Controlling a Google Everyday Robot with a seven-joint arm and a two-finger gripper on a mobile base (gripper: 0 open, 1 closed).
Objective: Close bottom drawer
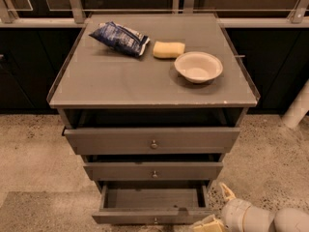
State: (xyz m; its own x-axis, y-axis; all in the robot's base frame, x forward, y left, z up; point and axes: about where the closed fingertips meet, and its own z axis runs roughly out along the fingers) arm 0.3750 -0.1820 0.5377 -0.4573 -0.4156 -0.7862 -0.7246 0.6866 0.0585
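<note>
The bottom drawer (154, 215) is the lowest of the grey cabinet's three drawers. It stands pulled out and its inside looks empty. Its small round knob (155, 221) sits at the frame's lower edge. My gripper (217, 211) is at the bottom right, just beside the drawer's right front corner. One cream fingertip (226, 191) points up by the drawer's right side, and the other (206, 223) lies low against the front's right end. The white arm (270, 219) trails off to the right.
The middle drawer (153, 171) and top drawer (152, 140) are each pulled out a little. On the cabinet top (120, 81) lie a blue chip bag (119, 38), a yellow sponge (168, 49) and a white bowl (198, 66). A white pole (297, 108) stands at right on the speckled floor.
</note>
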